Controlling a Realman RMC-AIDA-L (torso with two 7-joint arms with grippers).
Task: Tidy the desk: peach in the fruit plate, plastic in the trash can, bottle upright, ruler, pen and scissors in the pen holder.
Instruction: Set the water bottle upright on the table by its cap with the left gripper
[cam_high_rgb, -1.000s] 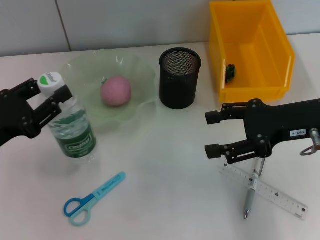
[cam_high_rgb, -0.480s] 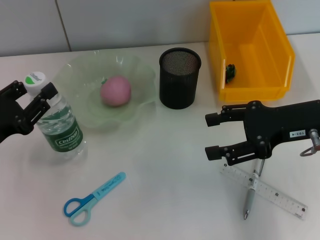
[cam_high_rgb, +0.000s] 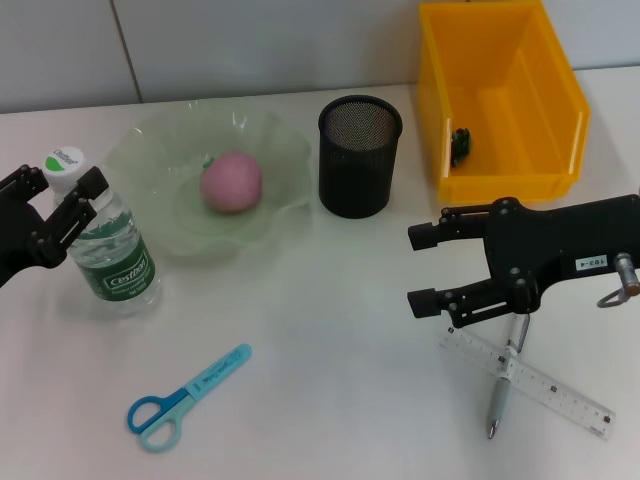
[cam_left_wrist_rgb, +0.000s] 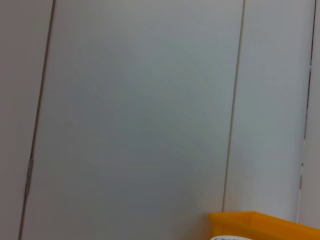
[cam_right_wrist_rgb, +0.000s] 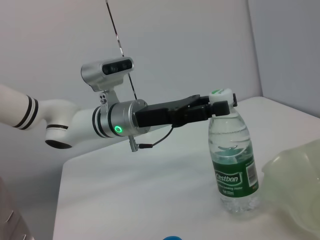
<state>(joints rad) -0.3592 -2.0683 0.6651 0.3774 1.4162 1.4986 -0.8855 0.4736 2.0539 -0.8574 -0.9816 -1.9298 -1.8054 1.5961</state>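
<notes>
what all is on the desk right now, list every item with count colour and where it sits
bottle: 1, clear, green label, white cap, upright at desk's left
fruit plate: 1, pale green, back left
peach: 1, pink, in the plate
pen holder: 1, black mesh, back centre
bin: 1, yellow, back right, small dark item inside
scissors: 1, blue, front left
ruler: 1, clear, front right
pen: 1, grey, crossing the ruler
left gripper: black, at bottle neck
right gripper: black, open, above ruler

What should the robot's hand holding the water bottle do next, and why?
Probably let go. The bottle already stands upright on the table, with the left gripper clamped at its neck. The scissors lie nearby, not yet put away.
</notes>
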